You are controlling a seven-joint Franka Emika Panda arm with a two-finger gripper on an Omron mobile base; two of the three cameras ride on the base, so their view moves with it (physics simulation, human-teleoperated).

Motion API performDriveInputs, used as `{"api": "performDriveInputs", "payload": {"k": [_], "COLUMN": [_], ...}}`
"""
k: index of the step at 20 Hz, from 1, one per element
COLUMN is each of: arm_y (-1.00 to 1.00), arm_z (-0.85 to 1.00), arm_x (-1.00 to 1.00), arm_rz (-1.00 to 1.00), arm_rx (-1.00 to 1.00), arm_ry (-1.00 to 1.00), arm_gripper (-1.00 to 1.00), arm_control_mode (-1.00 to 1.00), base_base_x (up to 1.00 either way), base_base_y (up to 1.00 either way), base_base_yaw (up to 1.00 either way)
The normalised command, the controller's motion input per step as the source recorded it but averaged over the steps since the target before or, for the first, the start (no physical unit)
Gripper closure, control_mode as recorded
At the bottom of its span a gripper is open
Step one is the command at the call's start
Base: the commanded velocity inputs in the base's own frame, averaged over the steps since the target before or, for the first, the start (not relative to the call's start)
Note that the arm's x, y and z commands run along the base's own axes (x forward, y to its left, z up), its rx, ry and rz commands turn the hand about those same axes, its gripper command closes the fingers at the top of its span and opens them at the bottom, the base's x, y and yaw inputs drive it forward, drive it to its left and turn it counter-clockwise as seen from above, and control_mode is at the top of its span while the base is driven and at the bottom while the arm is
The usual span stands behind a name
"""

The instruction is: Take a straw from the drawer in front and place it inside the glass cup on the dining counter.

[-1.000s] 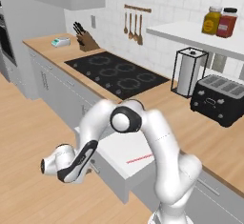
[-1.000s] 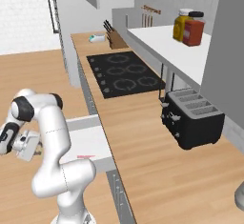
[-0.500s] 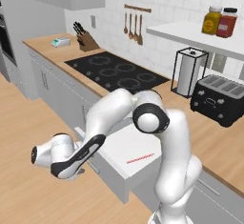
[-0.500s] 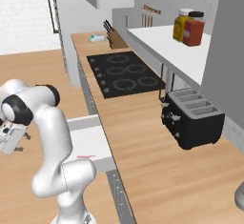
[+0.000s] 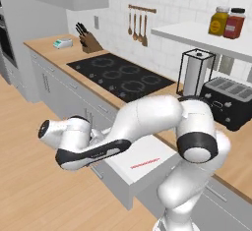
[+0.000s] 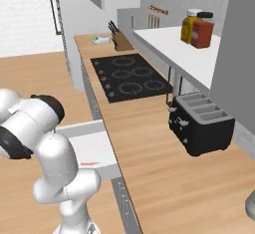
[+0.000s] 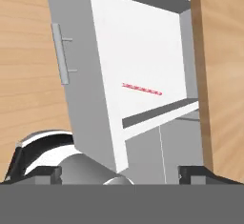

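Two-finger dark gripper [image 7: 121,173] sits above the floor in front of the cabinets, jaws spread wide, nothing between them. Beyond it, the wide shallow light-grey drawer [image 7: 95,123] stands pulled open, slim bar handle [image 7: 59,51] on its front. The thin straight red-pink straw [image 7: 141,89] lies flat on the white drawer floor, alone, clear of the walls.

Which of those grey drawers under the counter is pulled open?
The drawer just past the black hob, beside the robot: it juts out, showing a white inside with the red straw lying flat. The others sit flush.
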Motion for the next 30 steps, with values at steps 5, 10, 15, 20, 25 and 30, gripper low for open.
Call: {"api": "performDriveInputs", "payload": {"k": [5, 10, 15, 20, 25, 30], "arm_y": [-0.64, -0.61, -0.31, -0.26, -0.15, -0.19], "arm_z": [0.94, 0.13, -0.31, -0.40, -0.78, -0.57], "arm_x": [0.01, 0.40, 0.62, 0.60, 0.24, 0.29], "arm_rz": [-0.09, -0.02, 0.00, 0.00, 0.00, 0.02], "arm_rx": [0.21, 0.11, 0.06, 0.19, 0.24, 0.13], "arm_ry": [0.14, 0.04, 0.00, 0.12, 0.16, 0.04], "arm_gripper": [-1.00, -1.00, -1.00, -1.00, -1.00, -1.00], "arm_control_mode": [-1.00, -1.00, -1.00, -1.00, -1.00, -1.00], "base_base_x": [0.00, 0.00, 0.00, 0.00, 0.00, 0.00], "base_base_y": [0.00, 0.00, 0.00, 0.00, 0.00, 0.00], "base_base_yaw": [0.00, 0.00, 0.00, 0.00, 0.00, 0.00]}}
